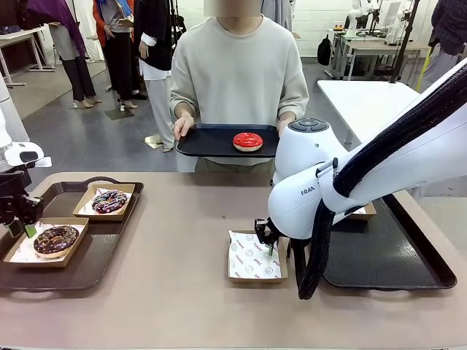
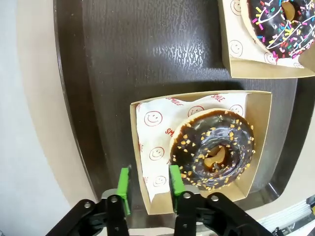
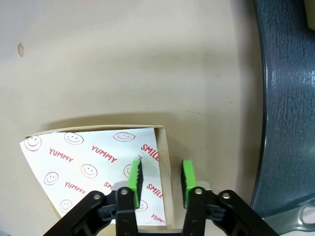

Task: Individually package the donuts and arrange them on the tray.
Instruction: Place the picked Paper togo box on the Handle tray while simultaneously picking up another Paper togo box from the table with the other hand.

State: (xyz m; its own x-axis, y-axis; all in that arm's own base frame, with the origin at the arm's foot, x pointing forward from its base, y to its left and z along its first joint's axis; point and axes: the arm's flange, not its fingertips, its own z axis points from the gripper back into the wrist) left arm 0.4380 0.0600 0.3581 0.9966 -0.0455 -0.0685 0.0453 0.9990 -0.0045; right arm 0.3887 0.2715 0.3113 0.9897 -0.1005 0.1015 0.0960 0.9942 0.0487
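While the left gripper straddles the left wall of the square cardboard box holding the chocolate sprinkled ring donut, its green pads stand slightly apart, not pinching. That box sits on the dark left tray, beside the boxed purple-pink sprinkled donut. Mid-table, the right gripper brackets the wall of an empty paper-lined box; can't tell if it's clamped. Far side, a person holds a black tray carrying the glossy red donut.

front view faces the person; wrist views look down close.
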